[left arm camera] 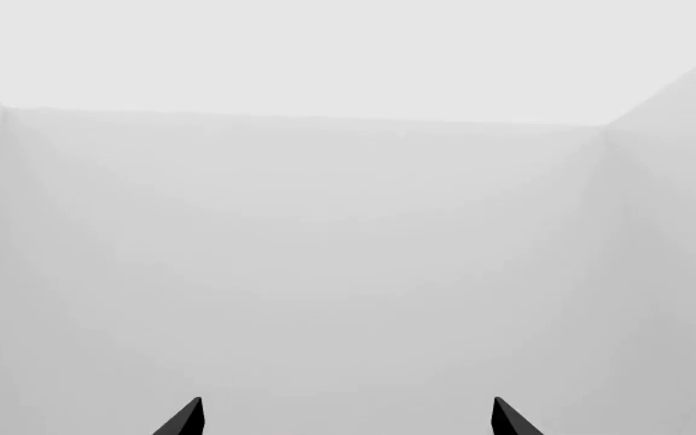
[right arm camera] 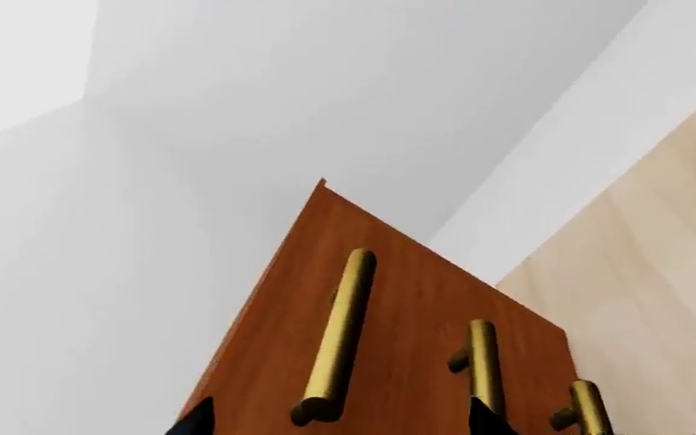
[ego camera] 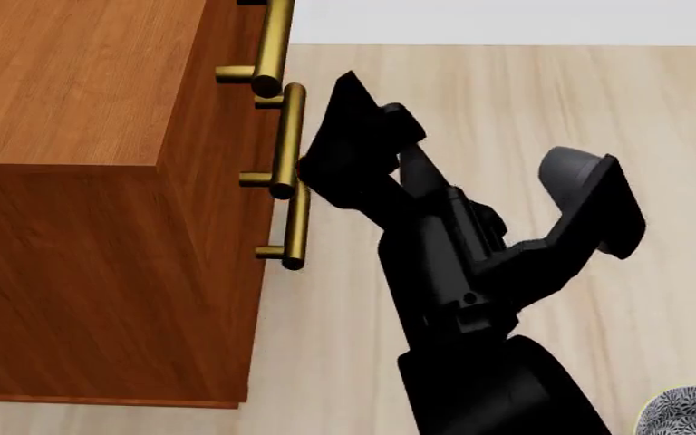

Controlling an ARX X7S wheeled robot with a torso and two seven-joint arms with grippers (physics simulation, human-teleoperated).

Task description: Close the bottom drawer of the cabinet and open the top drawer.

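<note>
While all three drawer fronts look flush from above, the bottom drawer (ego camera: 278, 258) of the cabinet (ego camera: 70, 91) seems already shut, and the top drawer (ego camera: 242, 36) is not yet pulled out. Beside the front face, the right gripper (ego camera: 354, 118) hovers close to the brass handles (right arm camera: 338, 335), its tips spread and holding nothing. Facing only bare walls, the left gripper (left arm camera: 348, 419) is spread too.

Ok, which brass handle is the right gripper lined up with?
The handle that looms largest in the right wrist view: it sits between the open right gripper's fingertips, while the other two look smaller, off to one side.
</note>
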